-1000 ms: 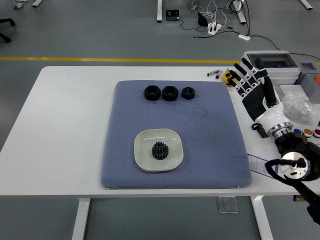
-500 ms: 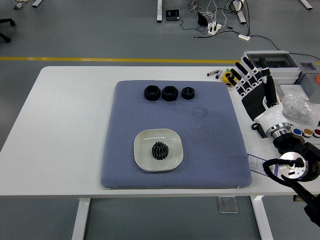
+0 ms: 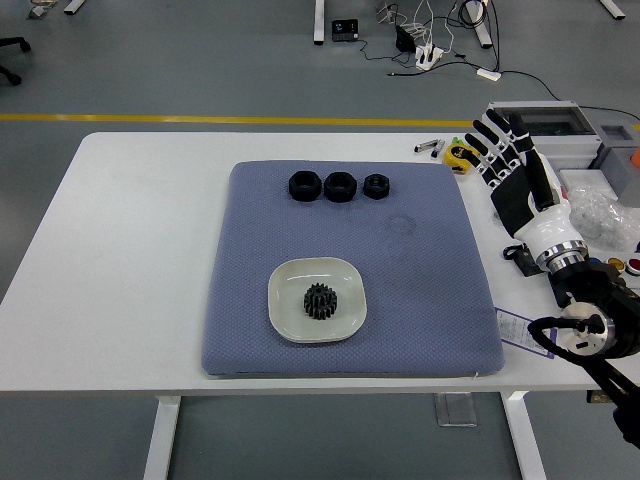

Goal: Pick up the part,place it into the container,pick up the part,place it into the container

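Note:
A white square dish (image 3: 317, 300) sits on the blue-grey mat (image 3: 350, 265), front middle, with a black gear (image 3: 320, 301) lying in it. Three black ring-shaped parts stand in a row near the mat's far edge: one at the left (image 3: 304, 185), one in the middle (image 3: 340, 185), a smaller one at the right (image 3: 375, 185). My right hand (image 3: 505, 155) is raised over the table right of the mat, fingers spread, holding nothing. The left arm is out of view.
Right of the mat lie a yellow tape measure (image 3: 462, 155), a grey box (image 3: 545, 125), a plastic bag (image 3: 600, 215) and small coloured caps (image 3: 617, 265). A paper label (image 3: 520, 330) lies near the front right edge.
My right hand has stayed about where it was, still spread. The parts and the dish have not moved.

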